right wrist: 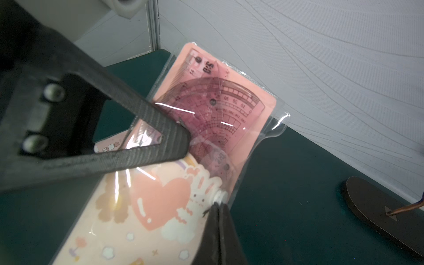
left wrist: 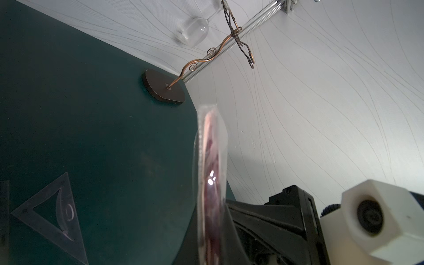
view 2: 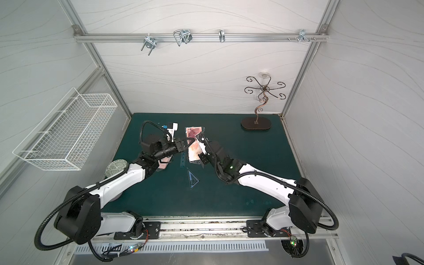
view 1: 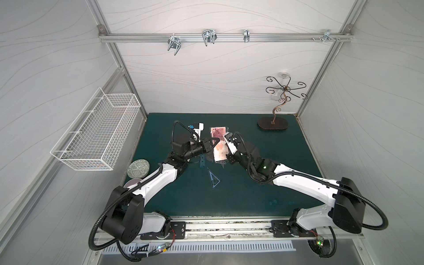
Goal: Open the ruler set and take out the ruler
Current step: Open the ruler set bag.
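Note:
The ruler set [view 1: 219, 149] [view 2: 194, 150] is a clear pouch with a pink cartoon card, held above the green mat between both arms. My left gripper [view 1: 212, 142] [view 2: 188, 142] [left wrist: 212, 254] is shut on its left edge; that wrist view sees the pouch [left wrist: 212, 160] edge-on. My right gripper [right wrist: 216, 210] [view 1: 226, 140] is shut on the pouch's right edge, beside a white snap button [right wrist: 220, 196]. Inside the pouch [right wrist: 160, 202], a pink-tinted ruler [right wrist: 183, 71] and a protractor [right wrist: 218, 110] show through the plastic.
A blue straight ruler [view 1: 203, 161] and a clear set square [view 1: 214, 180] [left wrist: 52, 211] lie on the mat under the pouch. A wire basket [view 1: 96, 130] hangs on the left wall. A scrolled metal stand [view 1: 273, 124] is back right. A patterned plate [view 1: 138, 168] lies near the left arm.

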Controlling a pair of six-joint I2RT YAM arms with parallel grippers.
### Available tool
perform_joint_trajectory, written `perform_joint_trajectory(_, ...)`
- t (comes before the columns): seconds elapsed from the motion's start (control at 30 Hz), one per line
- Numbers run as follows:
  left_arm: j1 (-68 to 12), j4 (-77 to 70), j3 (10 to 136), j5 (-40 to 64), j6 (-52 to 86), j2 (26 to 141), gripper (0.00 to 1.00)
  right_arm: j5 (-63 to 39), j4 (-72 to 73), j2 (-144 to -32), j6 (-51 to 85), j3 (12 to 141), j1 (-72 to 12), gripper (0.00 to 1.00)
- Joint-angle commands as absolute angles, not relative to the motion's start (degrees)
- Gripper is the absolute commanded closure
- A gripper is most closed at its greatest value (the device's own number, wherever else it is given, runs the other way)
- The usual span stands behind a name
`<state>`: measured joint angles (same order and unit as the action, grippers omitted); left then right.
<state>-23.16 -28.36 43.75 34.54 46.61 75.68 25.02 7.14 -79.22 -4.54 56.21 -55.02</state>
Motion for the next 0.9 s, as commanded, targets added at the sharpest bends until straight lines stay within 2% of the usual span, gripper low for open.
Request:
perform_joint_trajectory(0.0, -23.98, -30.56, 44.56, 38.4, 44.79, 73.57, 1.0, 25.91, 3.98, -77.49, -1.08, 57.21, -51.51, 1.0)
perform_joint_trajectory(0.3, -23.99, -28.32, 44.27, 38.14, 42.23, 73.09, 1.0, 7.72, -0.35, -71.32, 13.7, 56.05, -42.24, 1.0)
perform_joint_trajectory(0.5, -23.99, -28.98, 44.3, 38.55, 42.01, 73.13, 1.0, 1.97, -1.19, -70.42, 18.9, 55.08, -37.1, 1.0)
perform_joint_trajectory(0.6, -23.99, -29.67, 44.04, 38.74, 42.15, 73.39, 1.0, -7.0, 2.47, -68.95, 22.79, 52.94, -33.61, 1.0)
perform_joint_trajectory(0.7, -23.82, -27.15, 44.55, 37.75, 40.84, 73.75, 0.85, -17.59, 6.98, -68.25, 26.4, 51.52, -30.56, 1.0)
perform_joint_trajectory(0.77, -23.76, -24.84, 44.93, 35.78, 40.13, 74.12, 0.67, -24.16, 9.54, -68.18, 27.89, 50.8, -29.82, 1.0)
perform_joint_trajectory(0.87, -23.82, -21.95, 45.35, 35.52, 38.78, 75.43, 0.64, -29.76, 13.54, -68.29, 29.95, 48.72, -29.97, 1.0)
